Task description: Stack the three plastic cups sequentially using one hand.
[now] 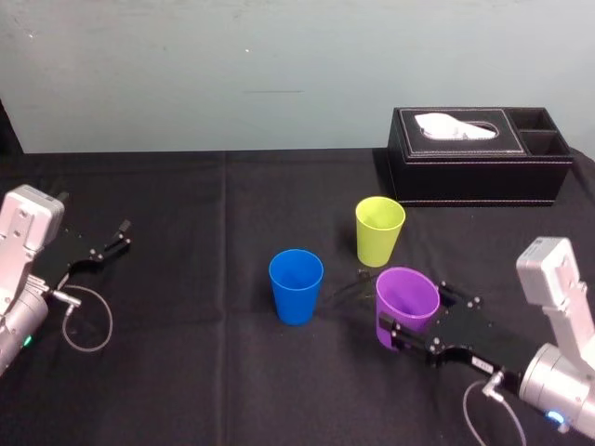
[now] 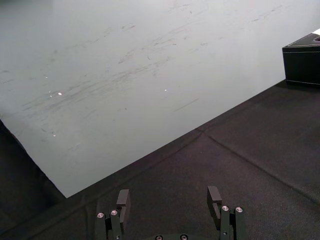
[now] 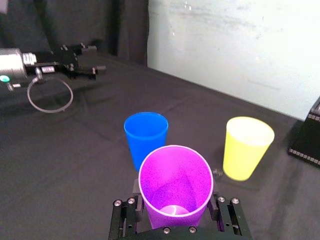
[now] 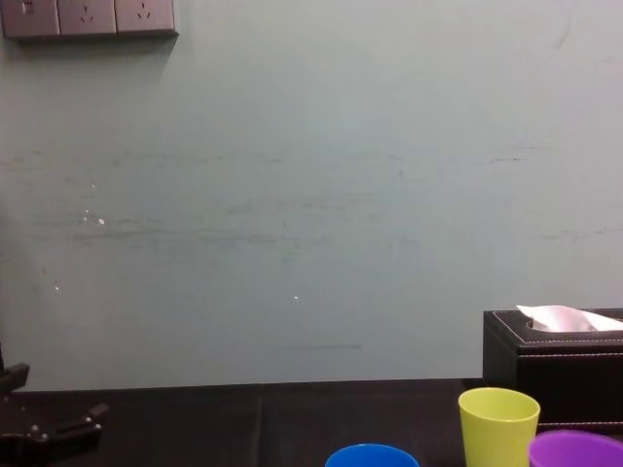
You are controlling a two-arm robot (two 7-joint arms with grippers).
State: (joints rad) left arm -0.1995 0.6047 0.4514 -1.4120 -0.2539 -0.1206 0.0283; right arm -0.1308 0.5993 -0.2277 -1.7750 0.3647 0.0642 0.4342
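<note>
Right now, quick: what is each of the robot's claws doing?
Left gripper: open, holding nothing, parked off to the left.
Right gripper: shut on the purple cup.

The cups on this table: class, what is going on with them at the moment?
The right gripper is closed on the purple cup, on the robot's near right. The blue cup and the yellow-green cup stand upright and apart on the black table, so nothing is stacked yet. The left gripper sits open at the far left, holding nothing.
</note>
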